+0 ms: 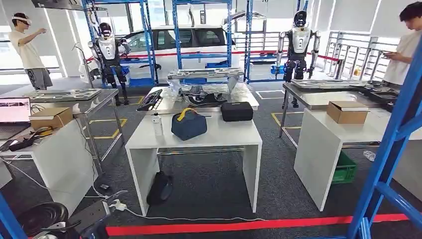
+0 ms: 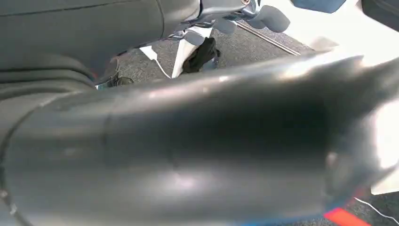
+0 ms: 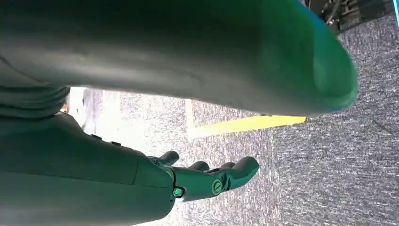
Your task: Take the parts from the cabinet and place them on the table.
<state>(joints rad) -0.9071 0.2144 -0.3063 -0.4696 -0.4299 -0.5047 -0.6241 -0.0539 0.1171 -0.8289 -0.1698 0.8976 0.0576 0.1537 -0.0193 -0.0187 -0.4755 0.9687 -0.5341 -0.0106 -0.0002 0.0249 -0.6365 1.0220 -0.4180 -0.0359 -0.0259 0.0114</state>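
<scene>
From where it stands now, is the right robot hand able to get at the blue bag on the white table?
Probably not yet. The right robot hand hangs over carpet, and the blue bag sits on the white table beyond the red floor tape.

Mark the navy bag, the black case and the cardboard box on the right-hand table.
Navy bag point(image 1: 189, 125), head view, front of its body.
Black case point(image 1: 237, 111), head view, middle of its lid.
Cardboard box point(image 1: 347, 113), head view, its front face.
</scene>
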